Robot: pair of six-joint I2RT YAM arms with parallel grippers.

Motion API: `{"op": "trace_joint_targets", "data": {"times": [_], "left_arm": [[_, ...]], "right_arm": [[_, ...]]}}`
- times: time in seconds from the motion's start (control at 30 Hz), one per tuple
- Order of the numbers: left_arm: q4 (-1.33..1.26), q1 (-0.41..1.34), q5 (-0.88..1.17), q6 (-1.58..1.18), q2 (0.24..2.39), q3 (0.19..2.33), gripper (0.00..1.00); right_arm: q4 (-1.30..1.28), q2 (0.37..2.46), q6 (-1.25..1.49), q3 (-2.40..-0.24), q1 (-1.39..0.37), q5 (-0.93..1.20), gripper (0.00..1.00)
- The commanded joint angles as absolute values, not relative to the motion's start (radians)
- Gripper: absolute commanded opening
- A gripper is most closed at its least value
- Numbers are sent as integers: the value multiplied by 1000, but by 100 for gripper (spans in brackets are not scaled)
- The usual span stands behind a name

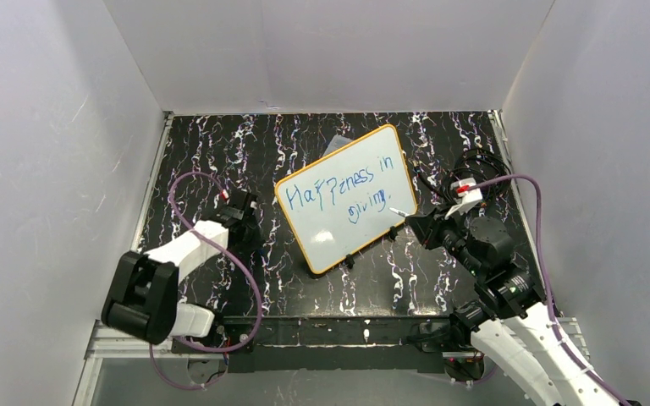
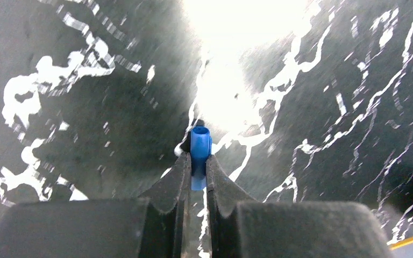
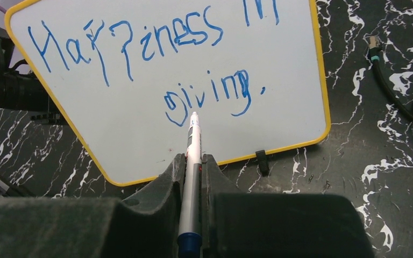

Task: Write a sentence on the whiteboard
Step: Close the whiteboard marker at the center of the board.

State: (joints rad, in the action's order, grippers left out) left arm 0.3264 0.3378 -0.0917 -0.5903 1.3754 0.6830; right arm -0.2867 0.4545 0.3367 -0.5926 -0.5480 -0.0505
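The whiteboard point(image 1: 349, 235), white with an orange-yellow frame, lies tilted on the black marbled table. The sentence point(image 1: 338, 189) on it is in blue, "Happiness in" above "giving." point(image 3: 209, 91). My right gripper point(image 1: 416, 225) is shut on a white marker point(image 3: 194, 137) with a blue rear end. The marker's tip points at the board point(image 3: 285, 118) just under "giving". My left gripper point(image 1: 242, 208) is left of the board, low over the table. It is shut on a small blue cap point(image 2: 200, 141) that sticks out past the fingertips of the left gripper point(image 2: 196, 160).
Black cables point(image 1: 476, 165) lie at the back right, and are also in the right wrist view point(image 3: 403, 91). A black clip point(image 3: 262, 161) sits on the board's near edge. White walls close in three sides. A pale clear object point(image 1: 336, 145) peeks from behind the board.
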Motion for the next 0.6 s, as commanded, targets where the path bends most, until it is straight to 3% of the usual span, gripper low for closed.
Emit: {"op": "trace_joint_targets", "data": {"times": [0.0,0.27,0.43,0.57], "left_arm": [[362,342,-164,-621,1178,573,0],[424,362,-91,-467,594,582,0],[489,367,124,-332,507,723,0],[484,368,421,-231,462,783,0]], "right_arm": [[-294,505,317,-662,-549,52,1],[-334,717,351,-767,-549,392,1],[-355,795,356,-852,-549,564,1],[-364,851,396,-929,-549,710,1]]}}
